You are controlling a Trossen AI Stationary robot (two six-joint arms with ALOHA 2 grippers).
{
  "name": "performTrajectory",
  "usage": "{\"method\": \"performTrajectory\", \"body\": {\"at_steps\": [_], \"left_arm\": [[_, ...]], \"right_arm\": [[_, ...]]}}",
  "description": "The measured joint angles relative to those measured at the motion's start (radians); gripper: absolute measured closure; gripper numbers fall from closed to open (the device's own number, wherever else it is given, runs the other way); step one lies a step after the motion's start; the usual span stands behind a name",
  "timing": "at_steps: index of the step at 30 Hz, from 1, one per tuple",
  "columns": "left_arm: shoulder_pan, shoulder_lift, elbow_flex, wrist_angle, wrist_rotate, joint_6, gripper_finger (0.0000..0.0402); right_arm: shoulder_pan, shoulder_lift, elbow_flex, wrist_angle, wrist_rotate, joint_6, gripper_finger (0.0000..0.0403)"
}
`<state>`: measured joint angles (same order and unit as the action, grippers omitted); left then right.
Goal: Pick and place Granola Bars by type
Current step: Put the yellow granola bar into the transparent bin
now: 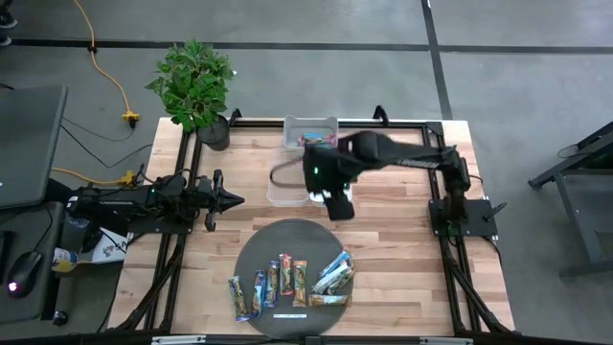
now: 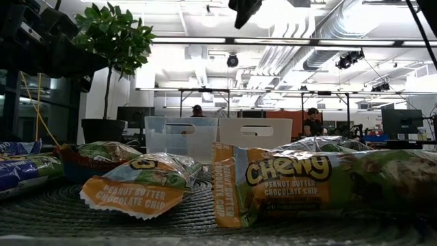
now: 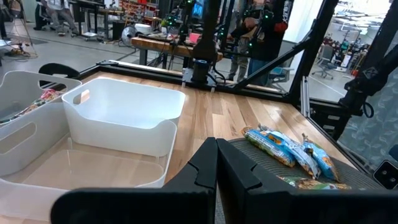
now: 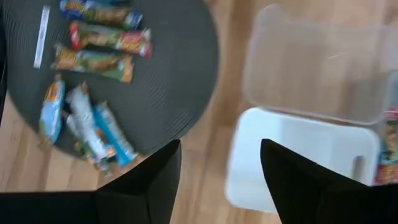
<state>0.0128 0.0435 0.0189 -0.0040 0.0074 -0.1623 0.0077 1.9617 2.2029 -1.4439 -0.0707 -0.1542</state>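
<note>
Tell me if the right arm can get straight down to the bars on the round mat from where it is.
Probably yes. The right gripper hangs open above the bins, just past the mat. The granola bars lie uncovered, and the left gripper waits off to the side.

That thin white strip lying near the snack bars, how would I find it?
Look at the round dark mat at the table's near edge, where the granola bars lie. Just below the row, near the mat's rim, lies the white strip. It is flat, plain and far thinner than any wrapped bar.
</note>
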Motion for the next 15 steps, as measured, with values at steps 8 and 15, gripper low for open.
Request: {"method": "performTrajectory", "body": {"at_steps": [8, 15], "left_arm": [[0.0, 0.0, 0.0, 0.0, 0.0, 0.0, 0.0401], [0.0, 0.0, 0.0, 0.0, 0.0, 0.0, 0.0401]], "right_arm": [[0.179, 0.001, -0.232, 0.048, -0.013, 0.069, 0.0197], [0.296, 0.002, -0.441, 0.169, -0.007, 0.126, 0.0197]]}}
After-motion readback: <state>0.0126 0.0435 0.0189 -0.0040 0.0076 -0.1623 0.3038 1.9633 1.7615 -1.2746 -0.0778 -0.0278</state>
